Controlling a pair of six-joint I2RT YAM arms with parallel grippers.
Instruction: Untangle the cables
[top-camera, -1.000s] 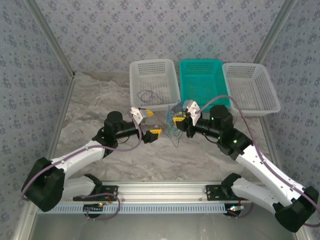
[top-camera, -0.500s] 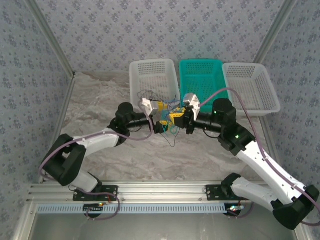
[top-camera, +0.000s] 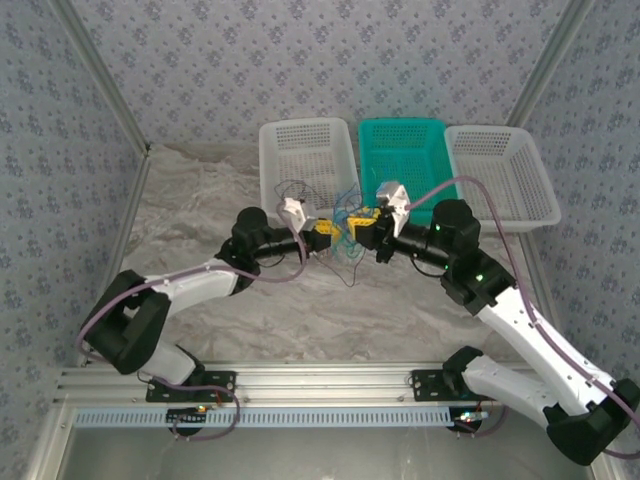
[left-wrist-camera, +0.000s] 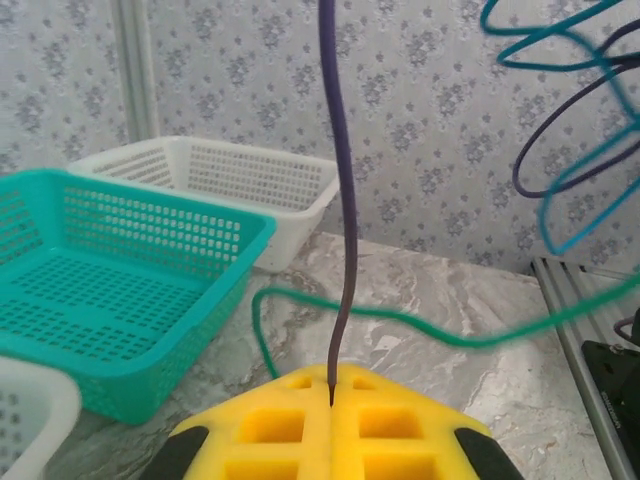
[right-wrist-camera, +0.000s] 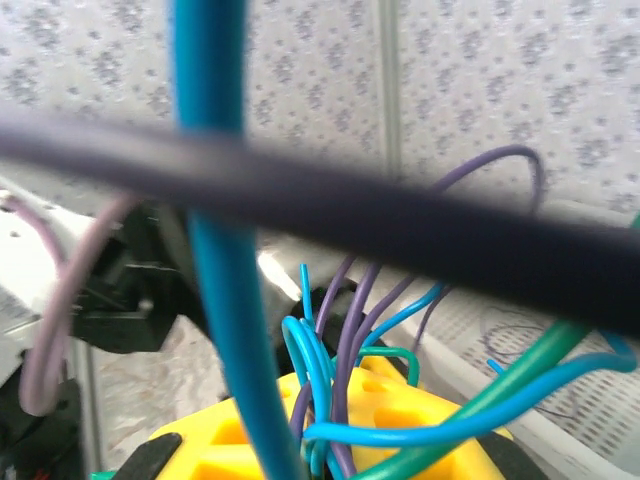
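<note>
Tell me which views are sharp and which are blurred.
Top external: even light, sharp, no glare, though the cables are tiny. Left wrist: the purple cable pinched in the left gripper is crisp. Right wrist: a dark band and a blue cable close to the lens are badly blurred.

you are looking at a purpose-built robot test cell, a lab rig rather than a home. a left arm (top-camera: 190, 290) and a right arm (top-camera: 530, 335), white and black, are bolted to an aluminium rail (top-camera: 320, 382) at the near edge of a table (top-camera: 200, 210) covered in marble-print sheet. floral-patterned panels (top-camera: 300, 60) wall it in, framed by bare metal posts (top-camera: 105, 80). a white mesh basket (top-camera: 310, 150), a teal basket (top-camera: 405, 150) and another white basket (top-camera: 500, 170) line the far side.
</note>
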